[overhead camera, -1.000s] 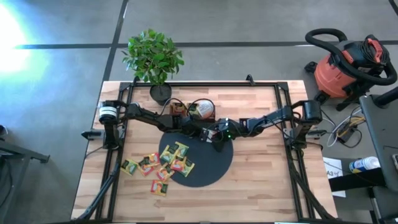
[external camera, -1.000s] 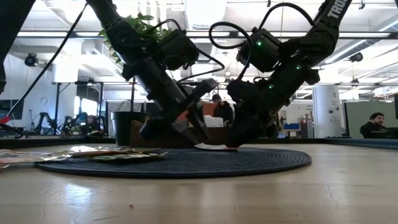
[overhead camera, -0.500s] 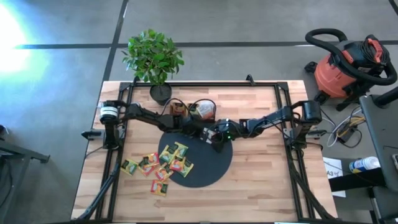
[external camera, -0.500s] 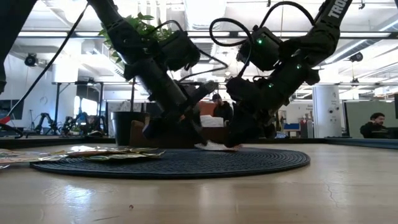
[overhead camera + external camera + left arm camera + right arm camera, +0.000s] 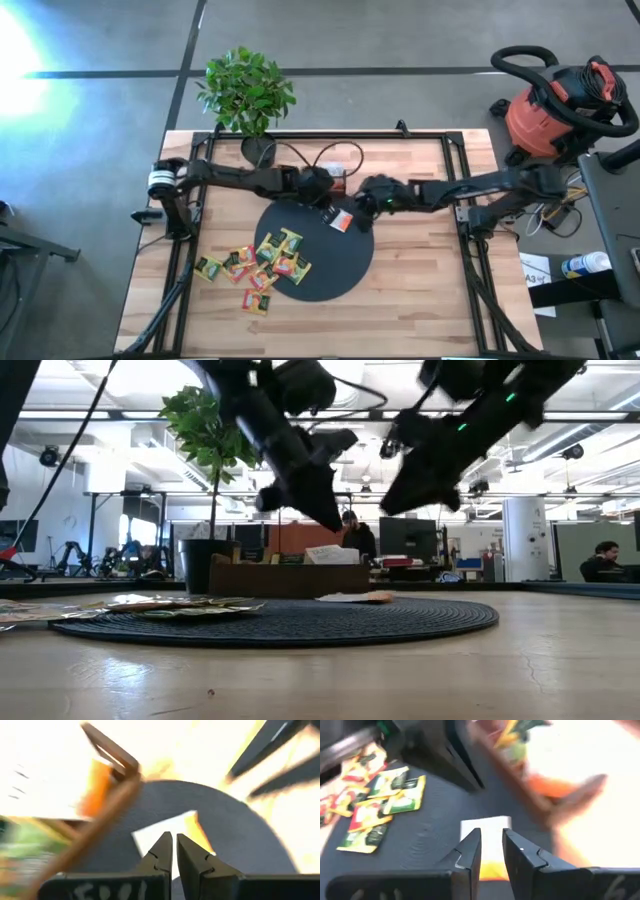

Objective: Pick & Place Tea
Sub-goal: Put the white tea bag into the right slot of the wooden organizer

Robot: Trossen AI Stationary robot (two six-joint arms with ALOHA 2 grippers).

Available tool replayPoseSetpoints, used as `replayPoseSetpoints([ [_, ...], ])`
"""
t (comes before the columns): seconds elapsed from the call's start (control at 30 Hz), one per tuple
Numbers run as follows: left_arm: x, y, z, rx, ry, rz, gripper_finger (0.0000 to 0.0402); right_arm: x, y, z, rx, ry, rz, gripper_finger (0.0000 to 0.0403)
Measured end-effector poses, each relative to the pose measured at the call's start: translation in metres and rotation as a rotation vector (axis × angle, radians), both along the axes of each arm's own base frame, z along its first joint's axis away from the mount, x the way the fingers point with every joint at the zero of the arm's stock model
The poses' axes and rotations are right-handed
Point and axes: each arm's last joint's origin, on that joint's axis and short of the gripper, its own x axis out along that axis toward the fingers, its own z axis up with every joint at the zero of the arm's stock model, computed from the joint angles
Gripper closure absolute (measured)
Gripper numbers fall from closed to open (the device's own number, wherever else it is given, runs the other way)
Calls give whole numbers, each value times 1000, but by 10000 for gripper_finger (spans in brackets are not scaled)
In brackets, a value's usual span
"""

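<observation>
Now both grippers raised, empty: left gripper [image 5: 174,851] fingers nearly closed, right gripper [image 5: 491,849] fingers slightly apart. White-and-orange sachet [image 5: 342,222] lies flat on black disc [image 5: 330,275] below both fingertips. Other sachets [image 5: 262,264] clustered at disc's left edge.

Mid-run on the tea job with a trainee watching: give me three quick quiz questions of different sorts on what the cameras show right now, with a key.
1. True or false: the white-and-orange sachet is held in the left gripper.
2. Multiple choice: the pile of sachets lies mostly
A) at the black disc's edge on the left arm's side
B) inside the wooden tray
C) under the right gripper
3. Fill in: both grippers hang ____ the table, touching no sachet.

Key
1. False: it lies flat on the disc, alone, with both grippers raised clear of it.
2. A
3. above
</observation>
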Motion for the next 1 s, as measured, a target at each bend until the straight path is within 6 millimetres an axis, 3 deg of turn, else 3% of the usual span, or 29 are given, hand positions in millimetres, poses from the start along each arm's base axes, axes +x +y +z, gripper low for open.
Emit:
replayPoseSetpoints([
  [0.17, -4, 13, 26, 79, 54, -21, 401, -35, 0, 32, -40, -17, -62, 330],
  [0.23, -5, 14, 21, 62, 67, -33, 401, -43, 2, 35, 41, -50, -59, 330],
  [0.33, -10, 13, 1, -4, 88, -34, 401, -47, 4, 17, 177, -39, -43, 324],
  [0.47, -19, 13, -28, -91, 87, 52, 401, -38, 5, -11, 285, -94, -79, 306],
  [0.63, -28, 17, -49, -177, 54, 160, 396, -13, 5, -37, 339, -135, -76, 289],
  [1.0, -29, 20, -56, -212, -7, 158, 294, 29, 3, -75, 329, 0, -64, 273],
])
